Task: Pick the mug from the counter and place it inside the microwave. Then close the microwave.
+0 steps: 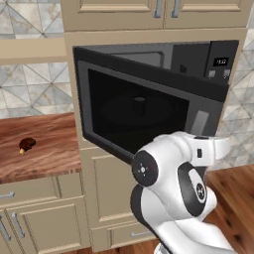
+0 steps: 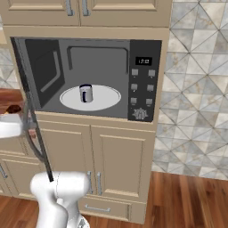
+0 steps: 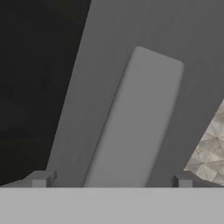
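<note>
**Mug is in, door half swung: the closing remains**

The first half of the task looks done. The mug [image 2: 85,93] stands upright on the white turntable plate [image 2: 107,101] inside the microwave [image 2: 89,75], roughly at the plate's centre and a little left of the button panel [image 2: 143,82]. Nothing of it is left on the counter [image 1: 44,144], where only a small dark-brown lump with an orange tip [image 1: 26,144] lies near the left edge.

What is left is shutting the microwave. The door [image 1: 144,111] stands partway open, angled out from its hinge on the left, its dark window facing the left base camera. The arm reaches up toward the door's free edge.

In the hand view the gripper [image 3: 111,180] sits close against the outer face of the door, its two finger tips spread wide and holding nothing. The grey bar handle [image 3: 135,122] runs up between them, with the dark window to its left and a sliver of tiled wall [image 3: 210,148] at the right edge. Whether the tips touch the door cannot be told.

By my reading the robot is placed to push the door on toward the cabinet; the task ends once the door lies flush against the microwave's front.
</note>
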